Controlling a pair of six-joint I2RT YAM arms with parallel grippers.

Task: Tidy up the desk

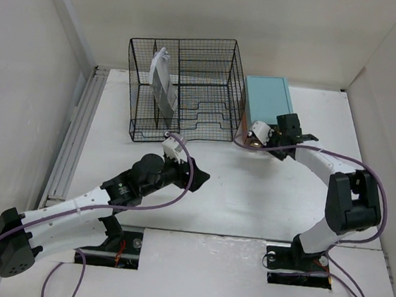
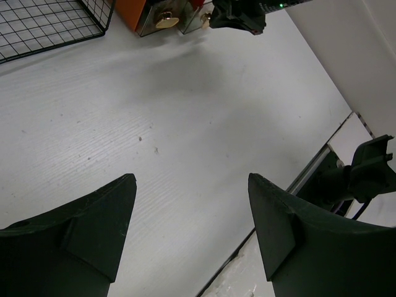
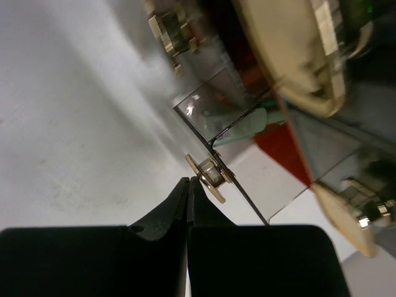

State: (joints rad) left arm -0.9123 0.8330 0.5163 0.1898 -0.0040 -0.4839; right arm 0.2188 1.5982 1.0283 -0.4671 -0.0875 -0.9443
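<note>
The desk (image 1: pixel 249 196) is a flat white tabletop. My right gripper (image 1: pixel 255 139) sits at the front of the small teal drawer box (image 1: pixel 267 95). In the right wrist view its fingers (image 3: pixel 167 216) are shut on nothing, and the gripper (image 3: pixel 189 181) rests its tips right beside the gold knob (image 3: pixel 208 177) of a clear drawer front (image 3: pixel 247 161). My left gripper (image 1: pixel 200 177) hovers over the middle of the desk. It shows open in the left wrist view (image 2: pixel 190 185), with only bare white desk (image 2: pixel 185 111) between its fingers.
A black wire-mesh organizer (image 1: pixel 190 84) stands at the back with a grey booklet (image 1: pixel 162 84) upright in its left part. A grey metal rail (image 1: pixel 71 142) runs along the left edge. Pale walls close in the sides. The right arm's base (image 2: pixel 365 176) shows at right.
</note>
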